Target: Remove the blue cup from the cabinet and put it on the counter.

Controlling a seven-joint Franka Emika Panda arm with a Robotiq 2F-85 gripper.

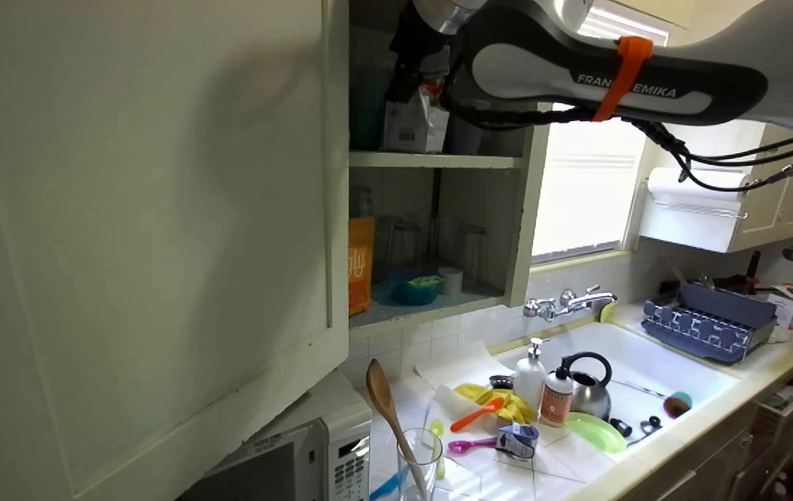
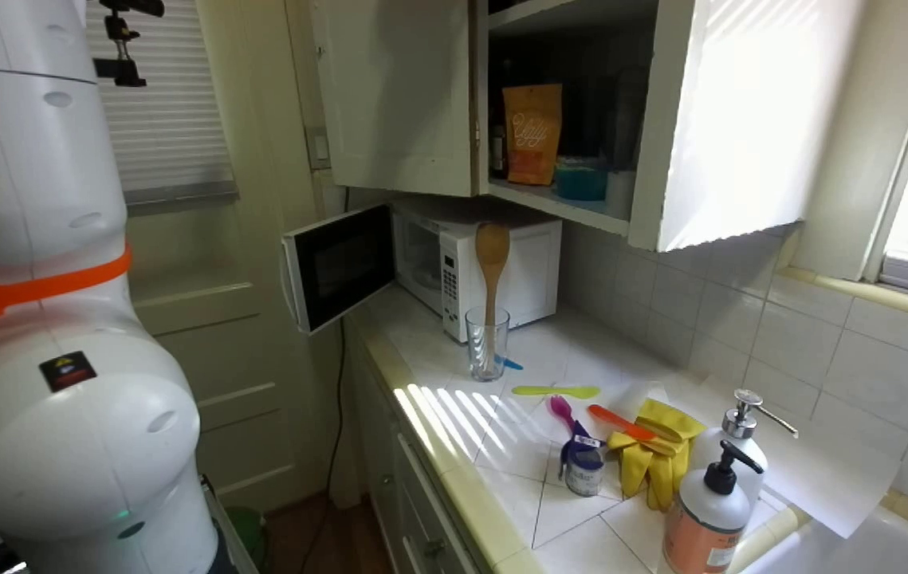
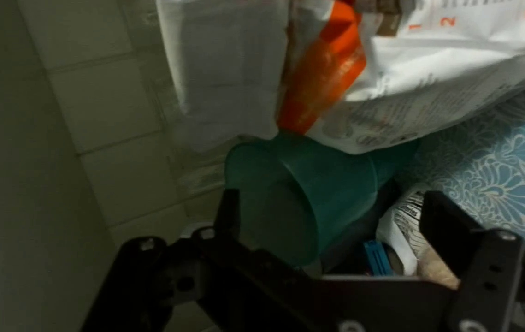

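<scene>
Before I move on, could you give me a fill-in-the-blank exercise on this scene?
The gripper is ____, its fingers spread apart.
In the wrist view, a white-and-orange ____ partly covers the blue cup.
In the cabinet, the orange pouch shows the large word ____.
The rubber gloves on the counter are ____ in colour.
Missing words: open; bag; Ugly; yellow.
</scene>
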